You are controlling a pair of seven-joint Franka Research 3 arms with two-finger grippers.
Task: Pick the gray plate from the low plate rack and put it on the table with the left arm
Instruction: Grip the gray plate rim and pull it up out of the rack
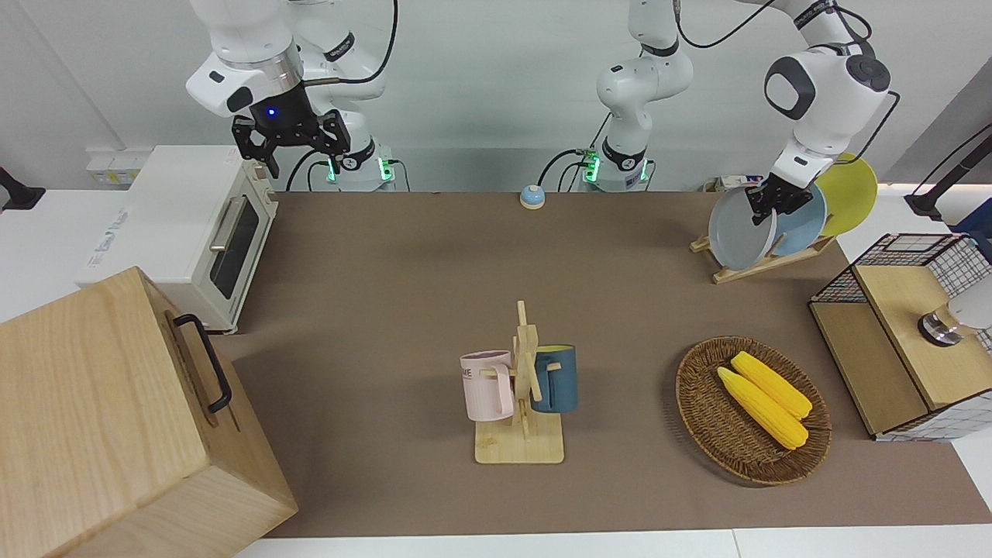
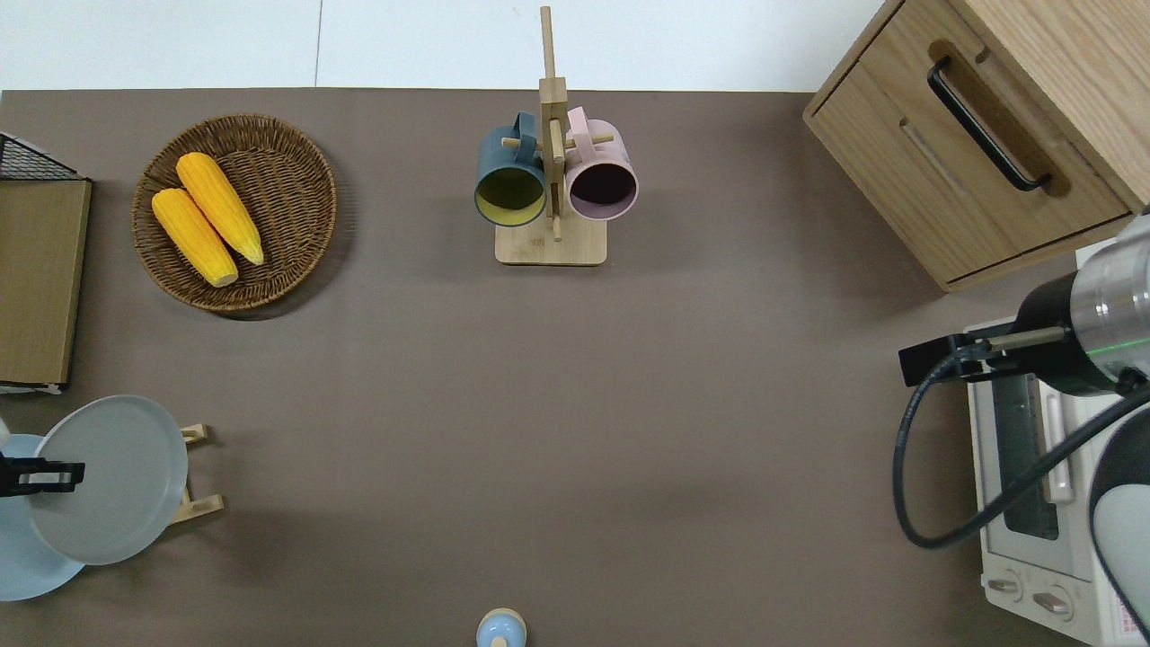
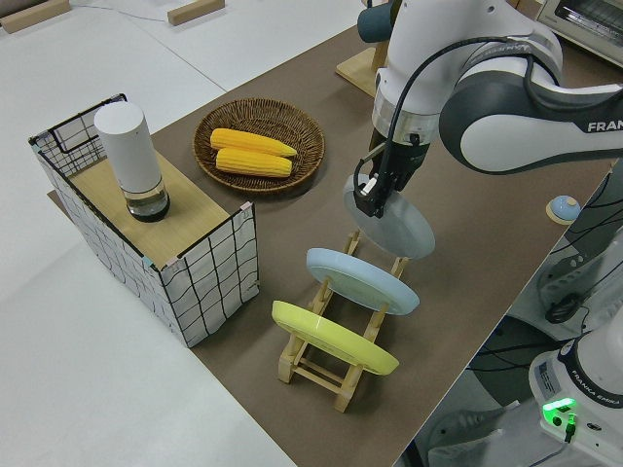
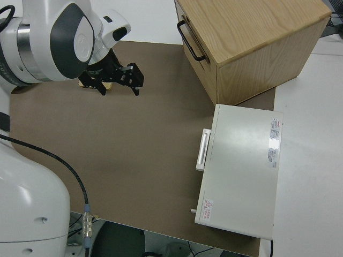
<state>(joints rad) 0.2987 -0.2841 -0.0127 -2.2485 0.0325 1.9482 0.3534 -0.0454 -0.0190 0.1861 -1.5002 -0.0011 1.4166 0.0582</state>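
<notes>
Left gripper point(image 1: 763, 208): clamped on the top rim of the gray plate point(image 1: 742, 229), fingers either side of the edge; gripping there keeps the plate's face clear.
Gray plate: tilted, lifted from the low plate rack point(image 1: 763, 262); the left side view shows it above the pegs, apparently apart from them.
Rack contents: sky-blue plate point(image 3: 362, 280) and yellow plate point(image 3: 334, 338) lean in their slots.
Table point(image 1: 434, 279): open brown surface beside the rack, toward the mug stand point(image 1: 521, 395); judged a likely set-down area.
Right gripper point(image 1: 290, 142): parked, fingers apart, holding nothing.
Risk: rim pinch may let the plate swing.
</notes>
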